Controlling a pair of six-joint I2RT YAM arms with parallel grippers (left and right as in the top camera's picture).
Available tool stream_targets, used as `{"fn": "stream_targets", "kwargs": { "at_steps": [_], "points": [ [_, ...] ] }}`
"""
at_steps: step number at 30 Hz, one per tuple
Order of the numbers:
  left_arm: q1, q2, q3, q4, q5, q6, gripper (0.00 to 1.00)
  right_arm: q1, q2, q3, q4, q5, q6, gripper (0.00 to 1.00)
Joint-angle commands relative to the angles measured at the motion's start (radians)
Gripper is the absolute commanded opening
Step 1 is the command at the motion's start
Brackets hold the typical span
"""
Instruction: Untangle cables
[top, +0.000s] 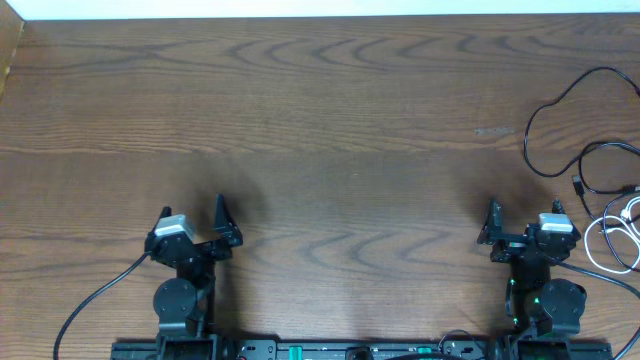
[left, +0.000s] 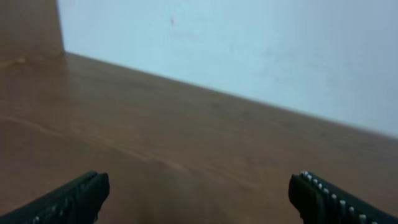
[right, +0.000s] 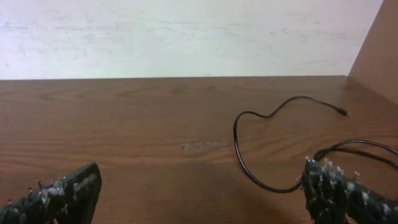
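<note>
I am seeing the left gripper (top: 191, 213) and the right gripper (top: 524, 214) both standing with jaws wide apart and holding nothing, well above the table (top: 320, 120). The black cables (top: 548, 108) are lying in loose loops near the right edge, and the white cable (top: 612, 243) is curling just beside the right gripper.

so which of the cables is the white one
The white cable is the small coil at the far right of the overhead view, lowest in the picture. The black cables lie above it, one sweeping out in a long curve.
</note>
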Motion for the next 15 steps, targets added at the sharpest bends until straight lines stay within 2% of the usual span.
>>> {"fn": "stream_targets", "kwargs": {
  "at_steps": [1, 15],
  "points": [
    [0.005, -0.009, -0.002, -0.083, 0.076, 0.075, 0.97, -0.005, -0.006, -0.001, -0.003, 0.005, -0.014, 0.99],
    [0.005, -0.006, -0.002, -0.083, 0.074, 0.06, 0.97, -0.005, -0.006, -0.001, -0.004, 0.005, -0.014, 0.99]
  ]
}}
